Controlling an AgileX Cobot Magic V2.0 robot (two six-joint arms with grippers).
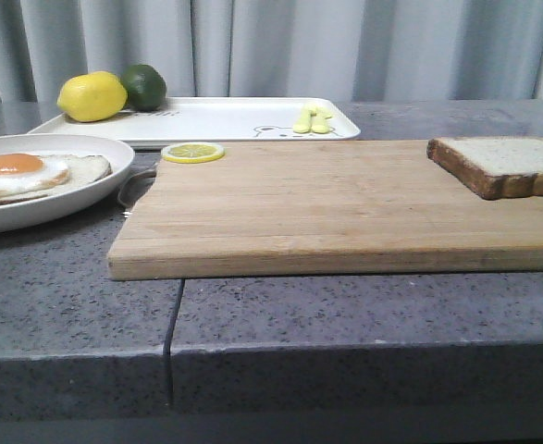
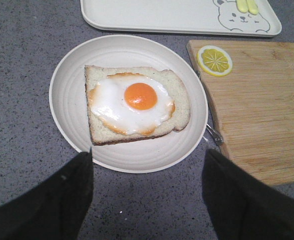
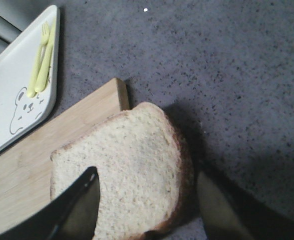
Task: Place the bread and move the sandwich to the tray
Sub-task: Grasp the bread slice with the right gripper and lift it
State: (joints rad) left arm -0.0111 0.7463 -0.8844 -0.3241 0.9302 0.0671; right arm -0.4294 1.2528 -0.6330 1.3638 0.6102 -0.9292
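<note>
- On the far left of the front view, a round white plate [image 1: 86,190] is cut off by the picture edge; the sandwich [image 2: 136,104] on it is seen here only from the side.
- In the left wrist view the sandwich is shown as one bread slice with a fried egg [image 2: 132,104] on top; whether a second slice lies under it cannot be told.
- The left gripper [image 2: 149,167] is seen only in its wrist view, with the jaws partly open above the near rim of the plate and nothing between them; contact with the plate is not visible.
- Behind the plate, a lemon [image 1: 92,96] and a lime [image 1: 144,85] are found at the left end of the tray [image 1: 225,118]; its back left corner is hidden by the lemon.
- Small yellow cutlery [image 1: 312,120] lies near the bear drawing; the middle of the tray is bare.
- A lemon slice [image 1: 192,152] lies at the back left corner of the wooden cutting board [image 1: 327,208], whose wide middle is free.
- A small metal object, perhaps a utensil [image 2: 214,135], is partly hidden between plate and board.
- The bread [image 1: 504,165] lies at the right back of the board, cut off by the picture edge; in the right wrist view it overhangs the board edge.
- The right gripper [image 3: 147,197] has its jaws partly open over the bread, one finger [image 3: 76,207] over the slice, the other beside its crust; touching cannot be told.
</note>
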